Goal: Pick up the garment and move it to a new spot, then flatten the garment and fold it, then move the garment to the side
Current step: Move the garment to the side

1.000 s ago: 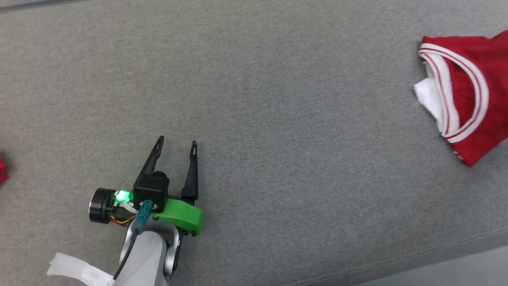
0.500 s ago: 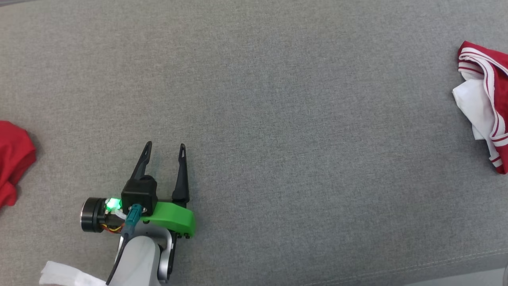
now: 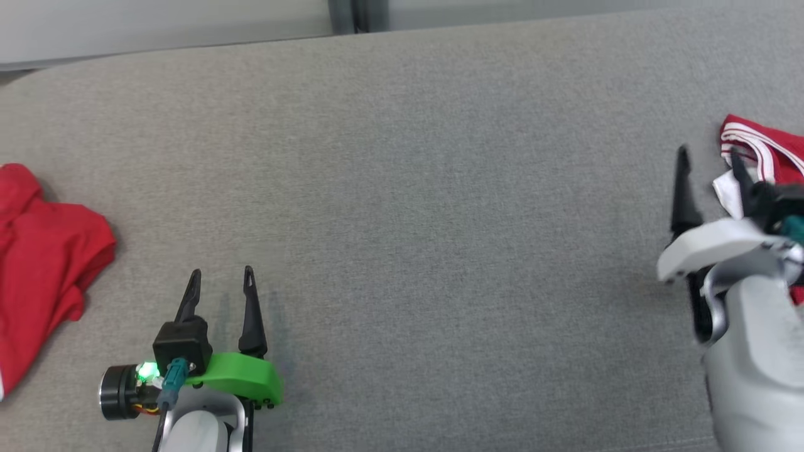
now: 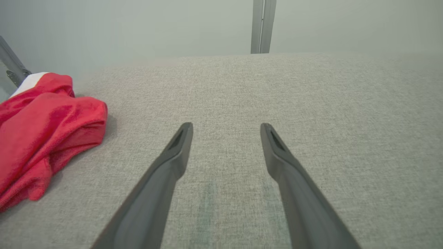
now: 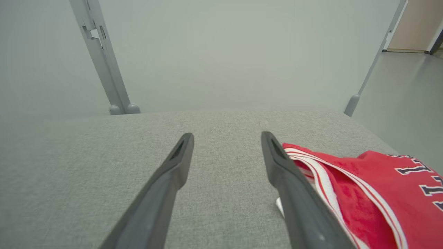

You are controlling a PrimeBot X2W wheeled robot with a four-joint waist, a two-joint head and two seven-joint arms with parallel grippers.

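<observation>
Two claws, both spread wide and empty. The left claw [image 3: 222,272], at 7 o'clock, hovers over the grey fabric-covered table [image 3: 440,220]. One crumpled red and white garment [image 3: 44,251] lies at 9 o'clock. The right claw [image 3: 708,154], at 3 o'clock, is beside a second garment, a white-trimmed red jersey [image 3: 782,147], perhaps touching it. The right wrist view adds dark lettering [image 5: 413,169] on the jersey.

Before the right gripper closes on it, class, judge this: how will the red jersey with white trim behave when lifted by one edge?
Probably floppy: the red jersey lies in soft, uneven folds on the grey fabric surface, so it should sag and unfold. Likely light, since it looks like thin cloth. It may drag rather than slide on the textured surface.
</observation>
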